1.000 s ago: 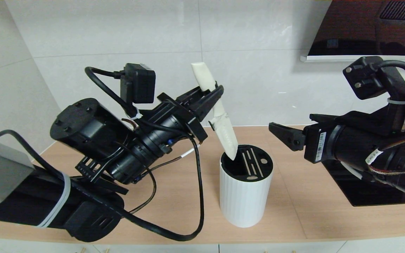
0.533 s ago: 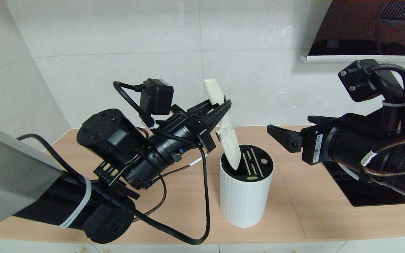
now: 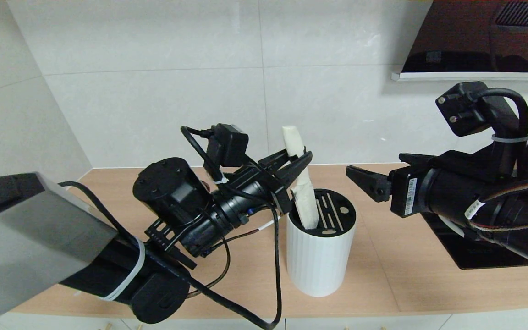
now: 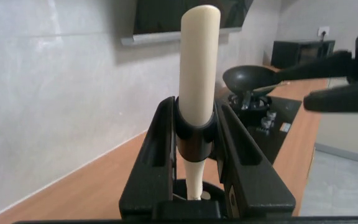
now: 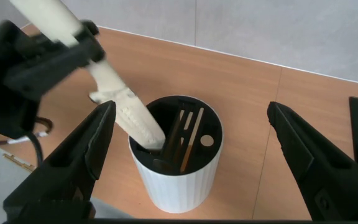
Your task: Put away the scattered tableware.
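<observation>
Left gripper (image 3: pixel 297 161) clamps a white knife (image 3: pixel 305 204), blade tip inside the white knife holder (image 3: pixel 319 261). It likely needs lowering fully next, then releasing.

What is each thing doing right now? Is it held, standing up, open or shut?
Cream-handled white knife: held, tilted, blade tip down inside the holder.
White ribbed round holder: standing upright on the wooden counter.
Left gripper: fingers shut on the knife's handle.
Right gripper: fingers open, empty, near the holder.
Black pan: sitting on the stove.
</observation>
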You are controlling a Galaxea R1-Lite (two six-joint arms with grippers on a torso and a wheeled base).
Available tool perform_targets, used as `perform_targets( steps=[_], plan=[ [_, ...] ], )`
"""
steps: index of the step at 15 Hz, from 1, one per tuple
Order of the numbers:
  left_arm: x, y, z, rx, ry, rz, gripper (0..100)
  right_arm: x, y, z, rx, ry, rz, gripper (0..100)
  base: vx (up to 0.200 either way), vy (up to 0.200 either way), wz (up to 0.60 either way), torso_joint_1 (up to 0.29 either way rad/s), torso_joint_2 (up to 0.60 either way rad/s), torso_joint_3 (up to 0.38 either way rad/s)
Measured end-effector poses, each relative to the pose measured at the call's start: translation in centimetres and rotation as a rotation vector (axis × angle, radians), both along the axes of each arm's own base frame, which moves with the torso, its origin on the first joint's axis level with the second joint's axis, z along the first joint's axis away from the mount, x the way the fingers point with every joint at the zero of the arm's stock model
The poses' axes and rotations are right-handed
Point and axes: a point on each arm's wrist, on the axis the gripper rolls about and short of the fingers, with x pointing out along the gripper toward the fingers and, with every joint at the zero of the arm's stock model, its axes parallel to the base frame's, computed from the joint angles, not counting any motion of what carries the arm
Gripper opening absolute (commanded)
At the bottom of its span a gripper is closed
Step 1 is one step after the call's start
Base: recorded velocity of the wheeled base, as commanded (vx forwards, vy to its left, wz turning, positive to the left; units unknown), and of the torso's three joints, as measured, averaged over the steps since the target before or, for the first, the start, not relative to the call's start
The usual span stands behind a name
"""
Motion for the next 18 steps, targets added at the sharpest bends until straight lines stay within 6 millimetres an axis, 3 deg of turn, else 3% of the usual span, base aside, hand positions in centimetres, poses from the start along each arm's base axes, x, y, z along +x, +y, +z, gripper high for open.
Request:
perform_targets(
  steps=[11,18],
  plan=[
    [1.3,-2.0,-4.2,0.061,0.079,-0.023,0,0.3,0.4,-0.5,-0.013,0.012,-0.001,100,0.000,0.000,0.00,0.000,0.00,0.000],
    [1.6,-2.3,-5.5,0.081,0.106,-0.021,0,0.4,0.4,-0.5,-0.015,0.014,-0.002,100,0.000,0.000,0.00,0.000,0.00,0.000]
  ],
)
